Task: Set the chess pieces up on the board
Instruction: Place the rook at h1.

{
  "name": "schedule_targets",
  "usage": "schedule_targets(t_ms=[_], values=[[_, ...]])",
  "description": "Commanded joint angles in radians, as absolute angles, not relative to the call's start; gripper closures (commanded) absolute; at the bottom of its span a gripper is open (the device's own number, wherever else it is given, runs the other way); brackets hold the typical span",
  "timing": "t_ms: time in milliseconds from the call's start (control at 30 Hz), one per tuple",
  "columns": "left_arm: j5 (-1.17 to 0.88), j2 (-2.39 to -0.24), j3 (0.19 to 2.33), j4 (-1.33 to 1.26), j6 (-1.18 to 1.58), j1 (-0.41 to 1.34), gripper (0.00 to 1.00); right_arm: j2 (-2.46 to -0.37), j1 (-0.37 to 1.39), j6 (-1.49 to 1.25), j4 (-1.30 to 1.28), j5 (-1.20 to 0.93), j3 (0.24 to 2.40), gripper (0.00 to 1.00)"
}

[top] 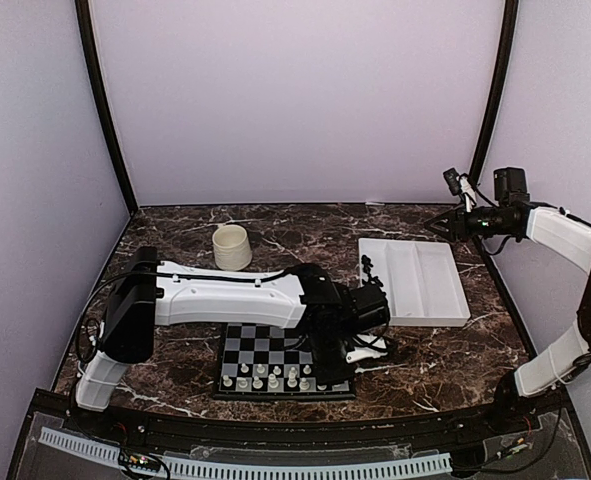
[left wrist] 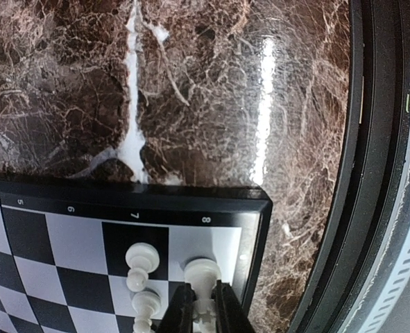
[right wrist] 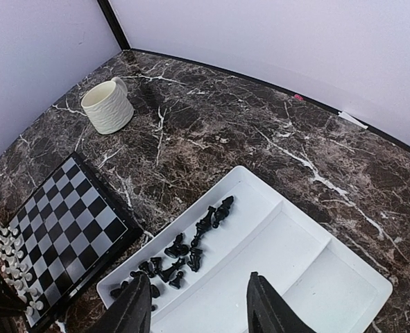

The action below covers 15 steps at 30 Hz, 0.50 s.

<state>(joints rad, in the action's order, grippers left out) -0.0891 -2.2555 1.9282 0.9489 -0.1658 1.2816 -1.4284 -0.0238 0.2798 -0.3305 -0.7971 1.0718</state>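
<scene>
The board (top: pixel 245 345) lies near the front of the table, with white chess pieces (top: pixel 265 378) lined along its near rows. My left gripper (left wrist: pixel 203 309) is shut on a white piece (left wrist: pixel 202 272) that stands upright on the light corner square by the mark 8. Two more white pieces (left wrist: pixel 141 260) stand just left of it. In the top view the left gripper (top: pixel 360 355) is at the board's right edge. My right gripper (right wrist: pixel 198 312) hangs open and empty high above the white tray (right wrist: pixel 309 277). Several black pieces (right wrist: pixel 184 253) lie in the tray's left compartment.
A cream mug (top: pixel 232 247) stands behind the board on the left. The white tray (top: pixel 415 280) sits right of the board, almost touching its corner. From the right wrist the board (right wrist: pixel 73 215) shows at lower left with the white pieces (right wrist: pixel 14 267) along its left edge.
</scene>
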Motion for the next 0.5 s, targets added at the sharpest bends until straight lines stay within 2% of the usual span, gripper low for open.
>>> schedule_targets(t_ms=[0, 467], values=[[-0.095, -2.253, 1.952, 0.969, -0.188, 1.288, 0.88, -1.432, -0.027, 0.296, -0.320, -0.821, 1.069, 0.52], [-0.107, -2.267, 1.963, 0.955, -0.200, 1.293, 0.84, -1.429, -0.027, 0.301, -0.325, -0.825, 1.067, 0.52]])
